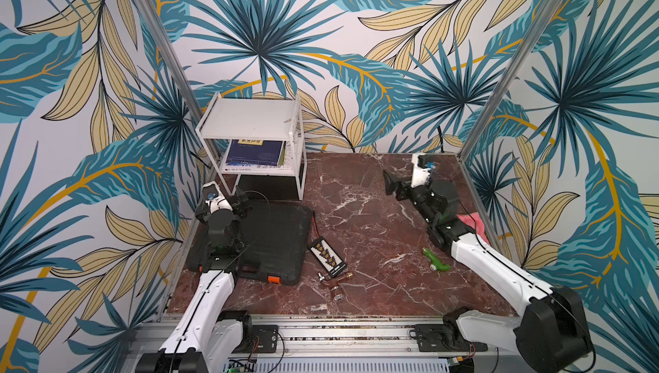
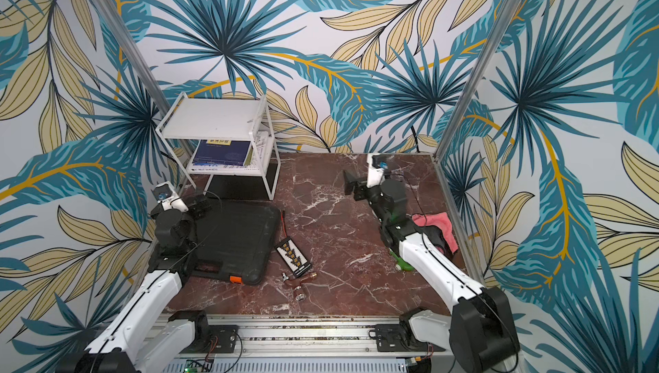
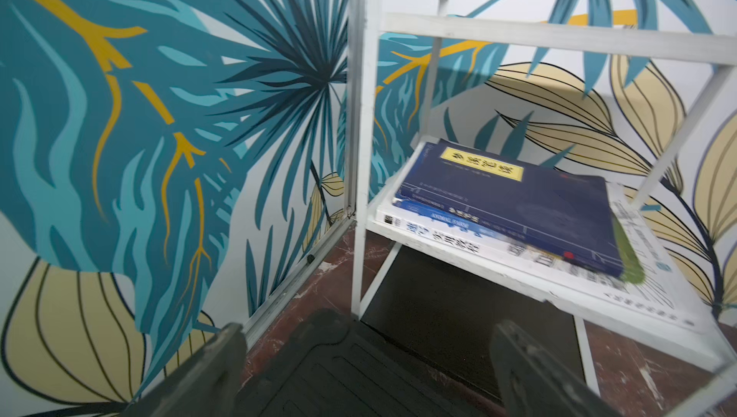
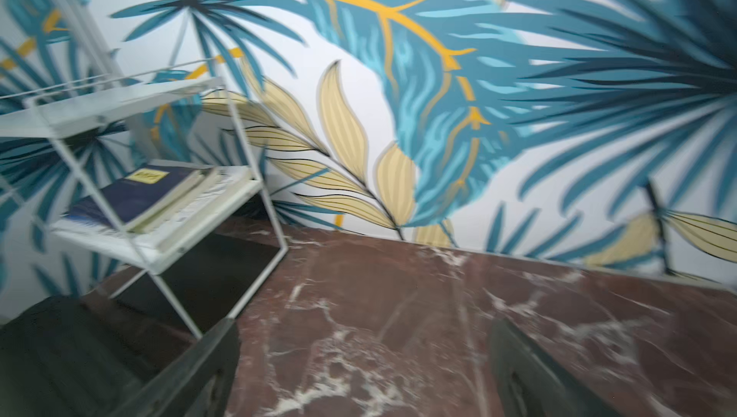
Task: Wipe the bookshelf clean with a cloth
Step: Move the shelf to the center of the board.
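Cloth lies bunched at the right edge of the table, half hidden behind the right arm, its long axis apparently along that edge. It should handle as soft, light and limp, so pinch a raised fold on the exposed side and expect drape. Both sets of jaws stand wide apart and empty, left gripper over the case and right gripper above bare table. Bookshelf stands in the far left corner, long axis along the far edge, open front facing the near edge; it is probably light, so wipe with modest pressure.
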